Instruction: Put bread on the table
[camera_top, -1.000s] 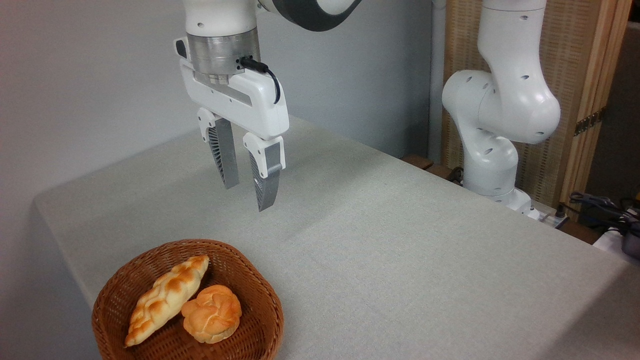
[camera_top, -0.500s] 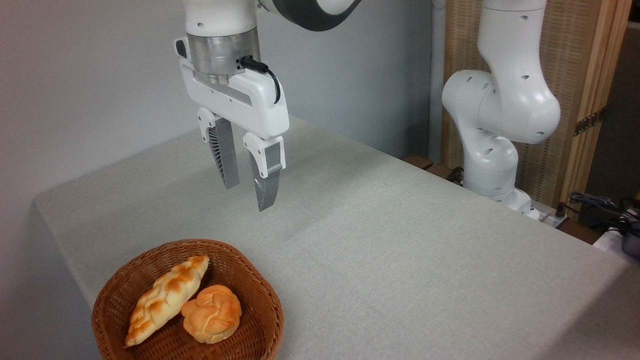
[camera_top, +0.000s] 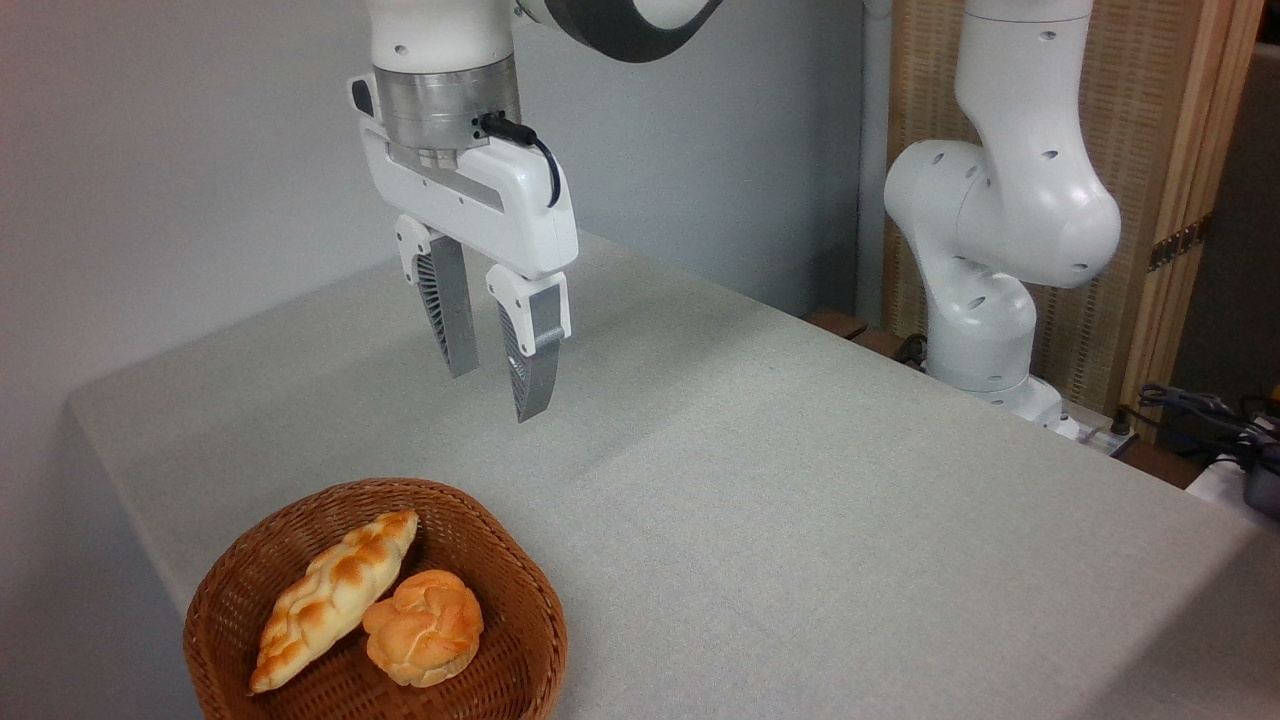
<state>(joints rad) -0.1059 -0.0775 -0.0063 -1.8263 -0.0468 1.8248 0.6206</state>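
The bread (camera_top: 424, 627), a small round orange-golden bun with a knotted top, lies inside a brown wicker basket (camera_top: 520, 590) at the front left of the table (camera_top: 800, 480). It touches a longer pale braided loaf (camera_top: 330, 596) on its left. My gripper (camera_top: 496, 394) hangs well above the grey-beige cloth, behind and a little right of the basket. It points down, its two ribbed fingers stand apart, and nothing is between them.
The white arm's base (camera_top: 985, 340) stands at the table's far right edge, before a wooden and woven screen (camera_top: 1180, 200). Dark cables (camera_top: 1210, 420) lie at the far right. A grey wall runs behind the table's left side.
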